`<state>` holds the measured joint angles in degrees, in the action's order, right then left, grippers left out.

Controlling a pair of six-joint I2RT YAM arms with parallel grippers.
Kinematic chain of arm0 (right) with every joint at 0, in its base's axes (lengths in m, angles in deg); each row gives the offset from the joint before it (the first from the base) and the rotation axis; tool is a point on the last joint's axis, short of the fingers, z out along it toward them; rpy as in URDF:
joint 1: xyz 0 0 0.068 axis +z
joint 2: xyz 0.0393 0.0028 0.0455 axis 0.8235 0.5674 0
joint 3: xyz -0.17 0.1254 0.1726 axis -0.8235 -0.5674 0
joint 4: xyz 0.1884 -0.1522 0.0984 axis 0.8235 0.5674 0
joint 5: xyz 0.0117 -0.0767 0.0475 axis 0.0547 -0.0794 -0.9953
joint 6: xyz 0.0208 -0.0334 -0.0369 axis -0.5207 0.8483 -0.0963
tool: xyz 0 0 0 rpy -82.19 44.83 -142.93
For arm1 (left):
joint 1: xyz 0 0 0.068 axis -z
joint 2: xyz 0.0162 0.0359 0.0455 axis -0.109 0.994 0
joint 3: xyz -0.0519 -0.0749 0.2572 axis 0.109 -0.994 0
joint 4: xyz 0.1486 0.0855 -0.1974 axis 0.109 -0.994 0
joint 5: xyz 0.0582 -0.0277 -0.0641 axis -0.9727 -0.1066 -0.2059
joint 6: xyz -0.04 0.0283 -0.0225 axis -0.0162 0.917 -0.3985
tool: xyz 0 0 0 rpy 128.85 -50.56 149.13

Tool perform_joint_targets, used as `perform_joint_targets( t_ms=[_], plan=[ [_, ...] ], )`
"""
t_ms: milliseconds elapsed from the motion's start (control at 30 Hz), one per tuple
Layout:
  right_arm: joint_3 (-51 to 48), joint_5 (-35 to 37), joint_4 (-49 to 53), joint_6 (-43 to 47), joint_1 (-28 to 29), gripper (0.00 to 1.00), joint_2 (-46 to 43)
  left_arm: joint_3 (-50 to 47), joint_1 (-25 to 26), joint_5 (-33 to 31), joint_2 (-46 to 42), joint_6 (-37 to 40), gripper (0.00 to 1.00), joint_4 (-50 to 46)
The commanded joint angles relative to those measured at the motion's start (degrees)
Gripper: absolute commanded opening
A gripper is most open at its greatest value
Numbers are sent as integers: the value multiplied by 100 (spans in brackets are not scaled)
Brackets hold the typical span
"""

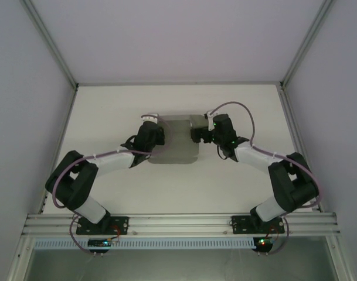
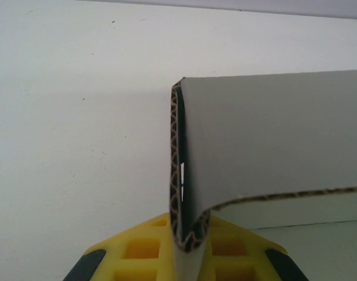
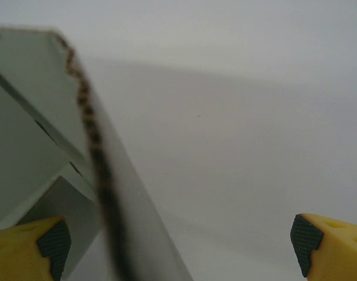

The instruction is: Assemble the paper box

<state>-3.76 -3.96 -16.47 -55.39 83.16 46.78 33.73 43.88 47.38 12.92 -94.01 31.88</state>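
— Grey cardboard, thin, with a wavy brown core at the cut edges. That's the paper box [image 1: 177, 145], partly folded. From overhead it lies mid-frame on the flat white table [image 1: 108, 175], between the two arms.

— What is the left arm doing?

— The black left gripper [image 1: 155, 136] sits at the box's left edge. In its wrist view [image 2: 187, 257] a doubled-over flap stands upright at lower centre. Its yellow ribbed fingers [image 2: 140, 250] press on that flap from both sides, so it is clamped on the cardboard. A grey panel runs from the fold to the right of the frame.

— And the right one?

— Overhead, the black right gripper [image 1: 197, 133] is at the box's upper right corner. In its own view [image 3: 178, 246] the yellow fingers with dark pads [image 3: 52, 240] sit in the two lower corners, spread wide and holding nothing. A blurred cardboard edge slants from upper left down to lower centre, just beside the lower-left finger. I can't tell whether it touches.
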Motion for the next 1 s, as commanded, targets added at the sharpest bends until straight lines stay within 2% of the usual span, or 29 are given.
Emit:
perform_joint_targets(
  t_ms=[0, 267, 400, 633, 767, 867, 967],
  plan=[
    [247, -231, -69, 334, 221, 99, 334, 263, 33, 183, 24, -136, 0, 19],
    [435, 1398, -295, 382, 724, 99, 669, 232, 34, 114, -11, -181, 0, -67],
    [57, 1405, -267, 407, 613, 99, 59, 178, 24, 2, -70, -116, 0, -132],
    [-506, 49, 934, 507, 14, 99, -1657, 189, -75, 93, -141, 108, 0, -310],
    [-740, -1095, 1376, 460, -855, 99, -2484, 67, -236, 600, -286, 223, 0, -246],
    [-480, -2582, 1796, 526, -1815, 99, -2393, -34, -373, 1126, -395, 278, 0, -161],
    [-111, -3418, 1980, 796, -2290, 95, -1879, -50, -434, 1354, -471, 312, 0, -247]
  ],
)
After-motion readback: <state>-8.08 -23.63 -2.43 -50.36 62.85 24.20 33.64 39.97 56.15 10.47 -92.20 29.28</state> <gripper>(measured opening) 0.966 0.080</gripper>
